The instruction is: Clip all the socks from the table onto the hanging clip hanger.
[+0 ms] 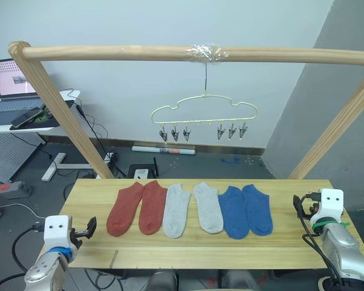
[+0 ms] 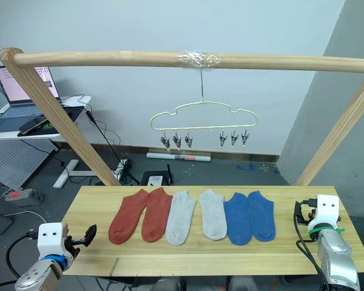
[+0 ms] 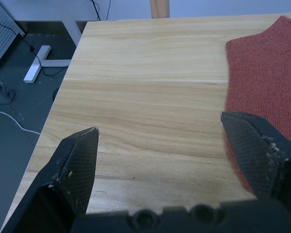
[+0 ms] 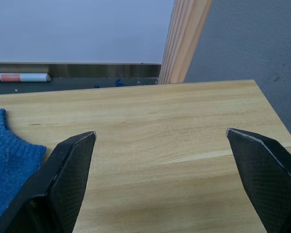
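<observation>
**Six socks in a row, hanger bare above**

Pale wood planks made up the table [image 1: 291, 245], and on it six socks lay side by side in one row across the middle, toes toward the near edge: two rust-red socks [image 1: 136, 208] toward the left edge, two light grey socks [image 1: 192, 208] in the centre, two blue socks [image 1: 247, 210] toward the right edge. Some neighbouring socks touched along their sides, but the two grey ones lay apart.

Above the far edge, the clip hanger [image 1: 204, 108] hung by its hook from a round wooden pole [image 1: 109, 53], at a spot wrapped in clear tape. Its grey clips [image 1: 175, 133] sat in two groups of three, none holding anything.

At the near left corner the left gripper [image 1: 87, 230] hovered with its fingers spread wide and nothing between them; its wrist view showed the edge of a rust-red sock beside one fingertip [image 3: 242, 127]. By the right edge the right gripper [image 1: 298, 205] was likewise wide apart and held nothing; its wrist view caught a corner of a blue sock and a pole leg rising from behind the far right corner.

Beyond the table, a laptop [image 1: 9, 82] stood open on a side desk, its screen text too small to read, and a white tube [image 1: 164, 150] with an orange band lay on the floor by the wall.
</observation>
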Robot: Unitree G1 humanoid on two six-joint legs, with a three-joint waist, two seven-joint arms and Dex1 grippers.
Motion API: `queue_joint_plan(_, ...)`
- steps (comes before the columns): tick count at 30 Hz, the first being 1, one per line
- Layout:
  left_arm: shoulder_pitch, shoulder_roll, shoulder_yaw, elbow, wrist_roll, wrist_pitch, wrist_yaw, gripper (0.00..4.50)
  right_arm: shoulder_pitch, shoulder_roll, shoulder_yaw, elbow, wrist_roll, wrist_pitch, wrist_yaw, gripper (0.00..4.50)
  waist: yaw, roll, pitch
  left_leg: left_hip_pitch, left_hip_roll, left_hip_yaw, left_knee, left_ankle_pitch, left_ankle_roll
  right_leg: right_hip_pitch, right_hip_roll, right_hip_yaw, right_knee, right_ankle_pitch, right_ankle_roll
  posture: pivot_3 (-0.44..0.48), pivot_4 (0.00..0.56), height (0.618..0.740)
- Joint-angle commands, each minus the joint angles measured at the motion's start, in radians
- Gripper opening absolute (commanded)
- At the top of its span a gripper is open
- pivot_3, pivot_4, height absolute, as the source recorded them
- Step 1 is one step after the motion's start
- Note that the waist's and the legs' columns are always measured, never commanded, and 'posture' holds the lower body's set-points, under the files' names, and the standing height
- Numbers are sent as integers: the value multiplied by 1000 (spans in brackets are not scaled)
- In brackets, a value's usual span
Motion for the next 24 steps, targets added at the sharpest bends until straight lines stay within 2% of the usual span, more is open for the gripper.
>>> queue_joint_plan(1, 0, 13, 27, -32, -14, -1, 0, 4453, -9, -12, -20, -25, 5, -17, -6, 4500, 0, 0, 0, 0, 0, 0, 0, 0, 0, 0, 0, 0, 0, 0, 0, 51, 79, 740)
queue_joint_plan(6, 21, 12, 37, -98, -39, 10, -12, 4453, -16, -22, 14, -48, 1, -18, 32, 4500, 0, -1, 1, 0, 0, 0, 0, 0, 0, 0, 0, 0, 0, 0, 0, 55, 80, 740)
queue_joint_plan(12, 69, 2, -30, -421, -109, 55, -90, 4453, -13, -76, 119, -182, 23, -36, 212, 4500, -1, 0, 8, -1, 0, 0, 0, 0, 0, 0, 0, 0, 0, 0, 0, 37, 87, 740)
queue_joint_plan(18, -40, -42, -136, -619, -137, 132, -45, 4453, -49, -132, 187, -386, 149, 41, 401, 4500, 1, 2, 13, -1, 1, 0, 1, 0, 0, 0, 0, -1, 0, 0, 0, 29, 93, 740)
queue_joint_plan(21, -130, -73, -174, -639, -159, 163, -22, 3862, -112, -142, 192, -431, 186, 53, 431, 4500, 0, -1, 17, -2, 1, 1, 2, 0, 0, 0, 0, 0, 0, 0, 1, 22, 100, 740)
queue_joint_plan(24, -194, -96, -223, -626, -139, 177, -9, 3048, -171, -137, 197, -453, 220, 82, 437, 4500, -4, -3, 22, -1, 1, 2, 2, 0, 0, 0, 0, 0, 0, 3, 6, 15, 106, 740)
